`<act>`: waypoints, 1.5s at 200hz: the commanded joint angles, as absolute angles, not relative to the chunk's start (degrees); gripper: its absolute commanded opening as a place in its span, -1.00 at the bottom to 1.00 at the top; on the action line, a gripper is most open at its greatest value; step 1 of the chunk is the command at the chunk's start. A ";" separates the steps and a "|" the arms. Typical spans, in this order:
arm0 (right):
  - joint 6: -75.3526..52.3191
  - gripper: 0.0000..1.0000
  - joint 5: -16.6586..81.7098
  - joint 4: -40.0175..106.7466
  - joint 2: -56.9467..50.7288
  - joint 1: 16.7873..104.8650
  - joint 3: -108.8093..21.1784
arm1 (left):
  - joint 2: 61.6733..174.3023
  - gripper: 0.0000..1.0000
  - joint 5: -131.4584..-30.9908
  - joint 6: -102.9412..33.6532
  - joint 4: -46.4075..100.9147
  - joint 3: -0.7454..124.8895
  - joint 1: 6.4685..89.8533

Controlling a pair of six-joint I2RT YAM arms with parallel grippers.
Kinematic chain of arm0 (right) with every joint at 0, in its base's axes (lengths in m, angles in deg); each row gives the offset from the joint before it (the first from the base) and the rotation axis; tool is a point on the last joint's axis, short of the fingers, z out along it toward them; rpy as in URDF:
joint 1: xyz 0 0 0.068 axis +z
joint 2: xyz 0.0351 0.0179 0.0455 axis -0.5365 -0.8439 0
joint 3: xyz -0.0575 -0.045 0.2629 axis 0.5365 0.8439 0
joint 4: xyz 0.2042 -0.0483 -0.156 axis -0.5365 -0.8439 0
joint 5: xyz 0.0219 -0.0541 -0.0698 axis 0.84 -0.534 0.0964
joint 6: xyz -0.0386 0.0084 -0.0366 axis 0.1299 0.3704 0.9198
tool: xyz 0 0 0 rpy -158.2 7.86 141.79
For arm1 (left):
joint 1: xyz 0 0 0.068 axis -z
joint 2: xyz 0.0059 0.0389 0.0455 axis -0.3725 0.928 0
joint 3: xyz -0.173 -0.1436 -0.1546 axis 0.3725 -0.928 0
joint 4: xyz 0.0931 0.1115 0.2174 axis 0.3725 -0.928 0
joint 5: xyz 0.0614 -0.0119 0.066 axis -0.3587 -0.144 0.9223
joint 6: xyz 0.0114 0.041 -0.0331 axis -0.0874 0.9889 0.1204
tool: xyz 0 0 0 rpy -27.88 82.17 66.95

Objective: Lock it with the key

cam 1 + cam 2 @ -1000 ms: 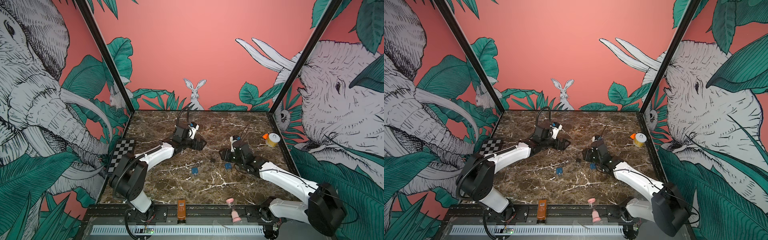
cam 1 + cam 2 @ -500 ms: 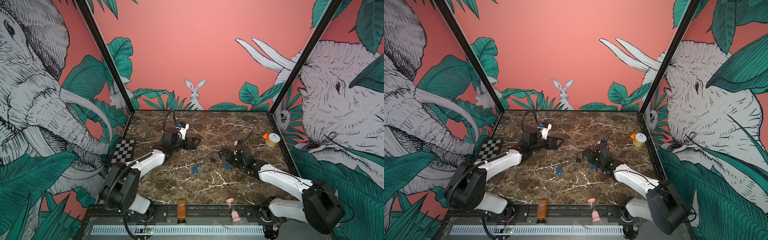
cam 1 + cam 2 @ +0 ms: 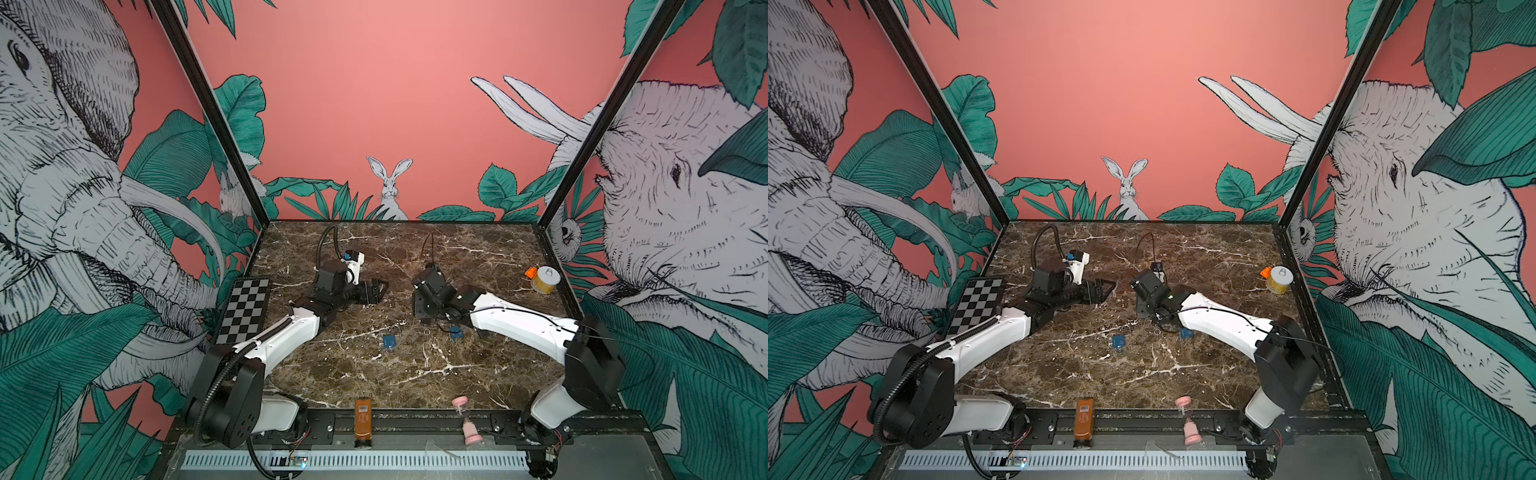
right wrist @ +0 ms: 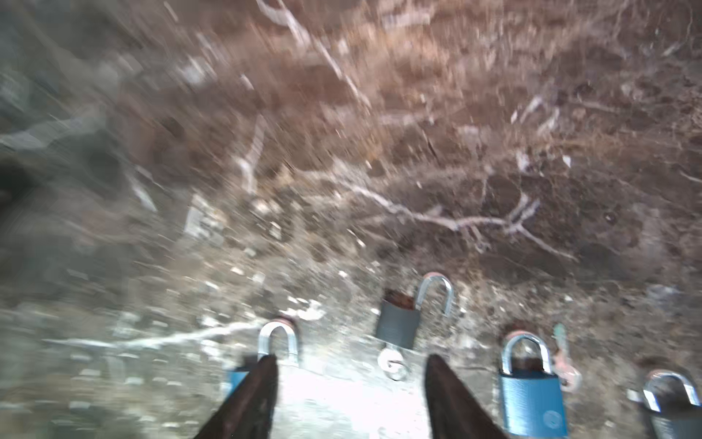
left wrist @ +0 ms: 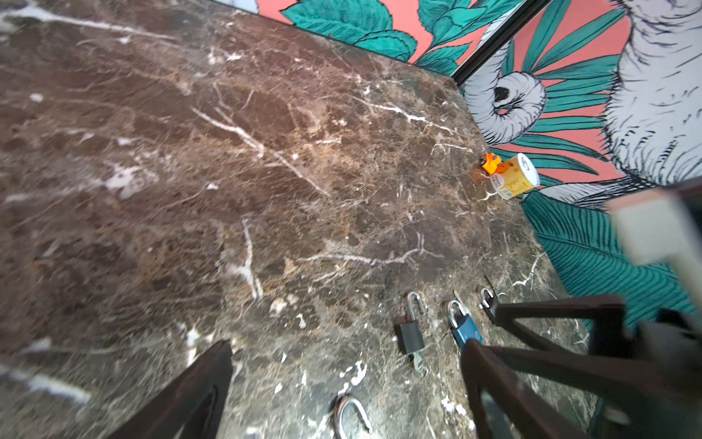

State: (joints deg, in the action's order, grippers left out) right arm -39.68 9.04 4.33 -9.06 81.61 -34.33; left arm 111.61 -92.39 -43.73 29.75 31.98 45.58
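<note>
The grey padlock (image 4: 399,323) lies flat on the marble desk (image 4: 494,152), near the middle. Its shackle is sprung open and a key (image 4: 393,365) is seated in its base, with the ring showing. In both top views it is hard to pick out against the dark stone. A shut blue padlock (image 4: 532,399) lies near it with a loose key (image 4: 564,365) just beside, and a second blue padlock (image 4: 237,378) sits partly hidden behind a finger. The right end effector (image 4: 349,359) hangs well above the locks, jaws part-way apart and holding nothing, though the right wrist view is blurred. The left end effector (image 5: 347,334) stands wide and empty, off to the side of the row of locks. The step in hand looks like closing in on the seated key. To do it well, the right jaws should line up squarely across the key's flat head rather than the loose ring. The left arm would best pin the lock body so it cannot skid or spin. The shackle needs pressing fully home before the key is turned, and the neighbouring blue locks should not be nudged.
</note>
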 commanded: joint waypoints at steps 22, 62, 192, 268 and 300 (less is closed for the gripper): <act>-41.52 -0.09 5.24 0.64 -11.68 81.84 -33.41 | 109.40 0.87 -93.76 -43.67 28.19 30.77 44.03; -43.70 -0.03 6.83 3.73 -13.13 81.84 -31.41 | 110.79 0.88 -95.45 -44.14 31.00 30.20 43.89; -46.82 0.04 9.09 10.28 -19.26 80.43 -29.93 | 113.06 0.87 -97.25 -43.16 28.90 31.87 43.58; -46.29 -0.03 8.15 8.53 -21.83 80.17 -31.94 | 113.42 0.85 -97.25 -43.06 28.28 32.03 43.40; -46.04 -0.06 7.49 7.36 -22.39 80.17 -32.36 | 113.54 0.84 -97.43 -42.93 28.14 32.26 43.38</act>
State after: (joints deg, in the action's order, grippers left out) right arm -46.13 9.17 9.42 -21.00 80.41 -30.96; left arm 113.54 -96.58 -43.66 29.27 31.17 43.78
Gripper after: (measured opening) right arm 0.477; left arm 0.923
